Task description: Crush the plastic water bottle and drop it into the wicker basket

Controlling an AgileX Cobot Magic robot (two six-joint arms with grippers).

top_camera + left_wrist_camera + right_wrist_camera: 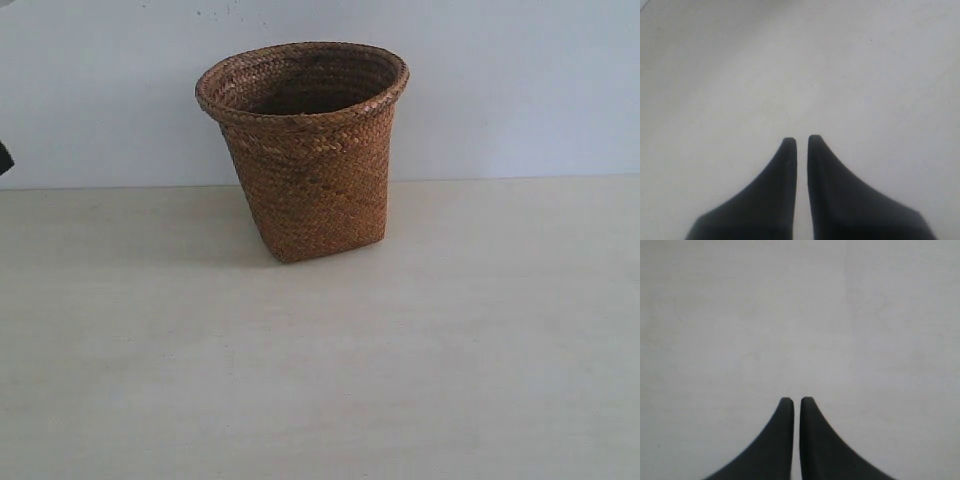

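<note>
Pale tabletop (320,380) and blank wall (520,90) suggest a lab.

We see a pale, cream-coloured bench (460,360), matt and faintly streaked, running back to a light wall. On it stands the wicker basket (318,190), upright on its narrower squarish base. It sits toward the bench's far edge and a little left of the middle in the exterior view. A faint shadow lies on the bench beside its base. Both wrist views show us the same pale surface.
</note>
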